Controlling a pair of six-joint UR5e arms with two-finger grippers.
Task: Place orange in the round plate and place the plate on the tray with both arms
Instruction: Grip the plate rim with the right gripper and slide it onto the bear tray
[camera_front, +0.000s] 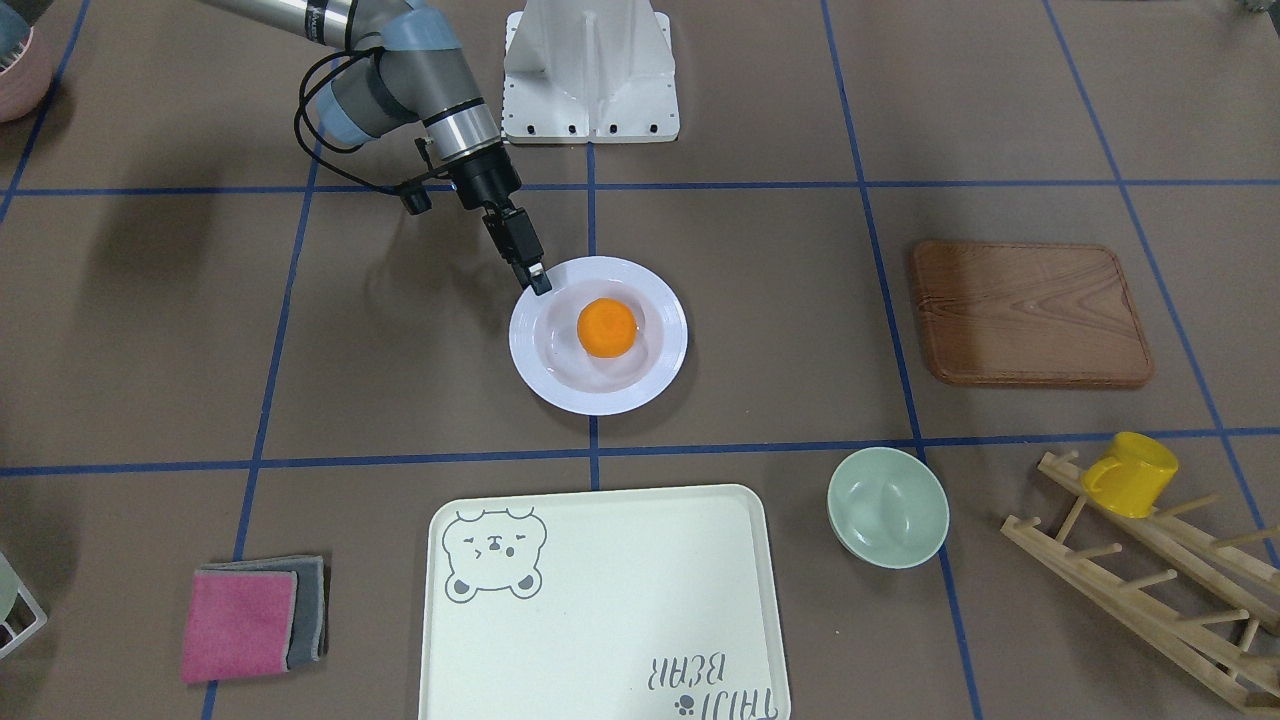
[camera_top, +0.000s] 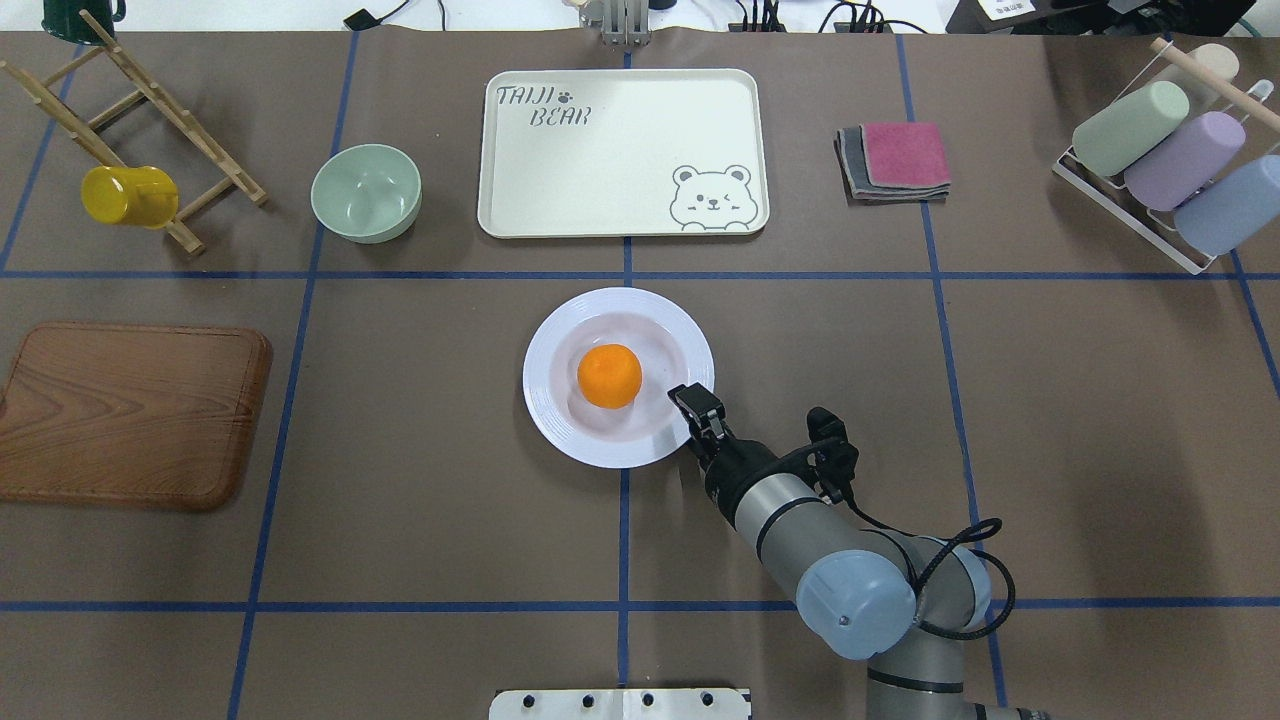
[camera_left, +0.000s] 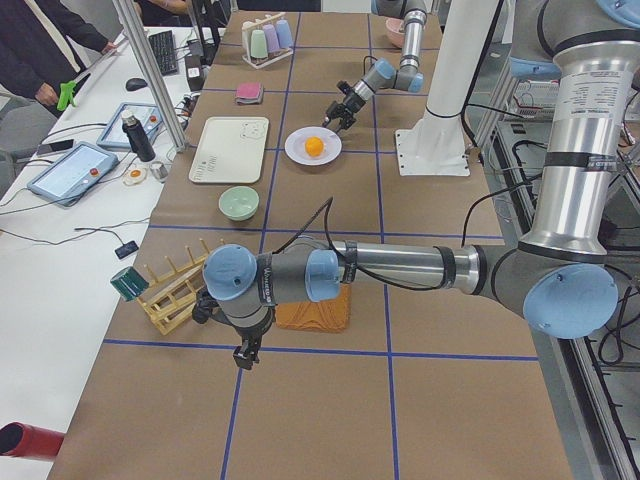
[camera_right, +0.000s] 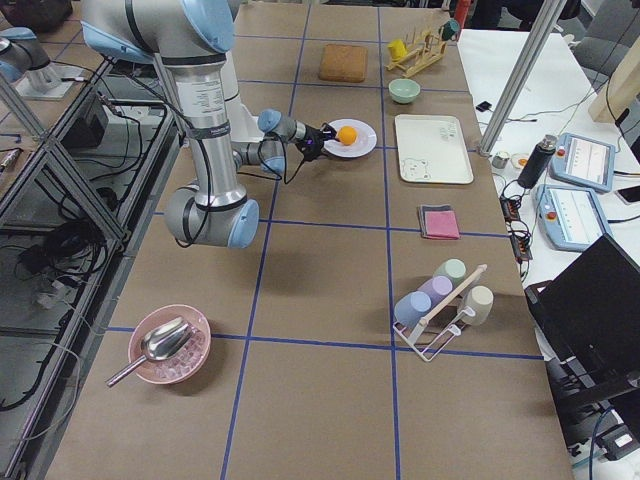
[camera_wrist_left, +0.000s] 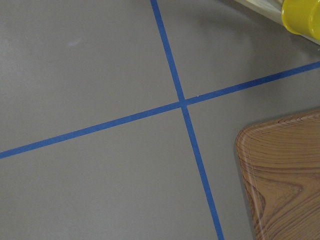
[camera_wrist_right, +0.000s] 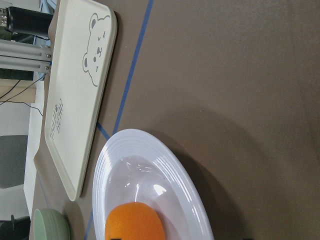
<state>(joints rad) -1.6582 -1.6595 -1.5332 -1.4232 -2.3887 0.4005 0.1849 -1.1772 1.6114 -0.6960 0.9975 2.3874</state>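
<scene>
The small glossy orange fruit (camera_top: 610, 376) already sat in the sunken centre of the white round ridged plate (camera_top: 560, 420), so 1 part of the task looked done and the carry to the tray remained. The black two-finger right gripper (camera_top: 693, 400) was at the plate's rim on the side nearest the robot and towards its right, angled down at the edge. Its fingers were still well apart there and closing, not yet clamped on the rim.

The large cream rectangular plastic tray with the grey bear drawing (camera_top: 620, 150) lay straight beyond the plate, away from the robot, with its long axis running across the table. Only 1 blue tape line and bare table separated the 2.

The left gripper (camera_left: 245, 357) hung over bare table well apart from the plate, out past the brown wooden board (camera_top: 130, 415). Whether it was open or closed could not be told. The right arm was therefore much the nearer, and the plate's opposite rim stood free for the left.

The pale green bowl (camera_top: 366, 192) sat just beside the tray's left end and the folded pink and grey cloths (camera_top: 900, 160) near its right end; neither seemed to block a straight push forward.
</scene>
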